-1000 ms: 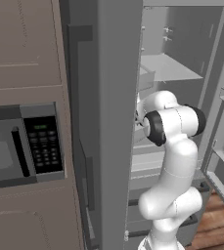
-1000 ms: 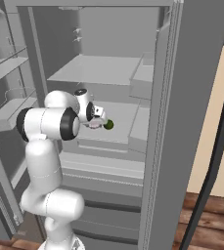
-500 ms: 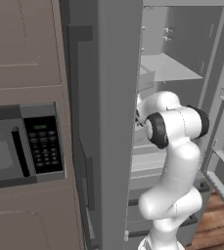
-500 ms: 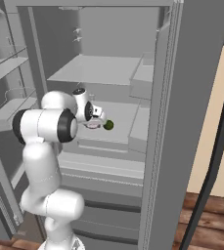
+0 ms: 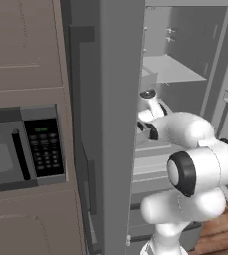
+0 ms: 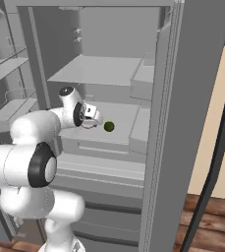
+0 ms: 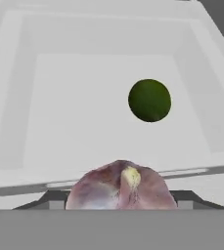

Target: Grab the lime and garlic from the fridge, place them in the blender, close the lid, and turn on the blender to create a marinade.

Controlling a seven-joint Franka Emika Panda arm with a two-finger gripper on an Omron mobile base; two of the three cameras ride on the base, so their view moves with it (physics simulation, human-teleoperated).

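fridge door stands open, and the arm reaches in over a light grey shelf about halfway up. from the right base view, the gripper hangs just above the front of that shelf, and something pale and pinkish sits between its jaws. the hand view makes it plain: a mauve, papery bulb with a yellowish tip, the garlic, sits right at the bottom of the frame where the finger tips would be, hiding most of them. the jaws stand fairly wide and look closed around the garlic, one on each side of it.

lime lies on the same shelf, just beside the gripper and a little farther in; in the hand view it is a round dark-green ball resting on the white floor of a shallow tray, apart from the garlic and beyond it, to the right of centre. nothing touches it.

from the left base view, the fridge door edge blocks much of the shelf, and the arm's wrist pokes out past it towards the shelves; i cannot make out the jaws from that side. a microwave with a dark keypad sits in the cabinet to the left of the fridge.
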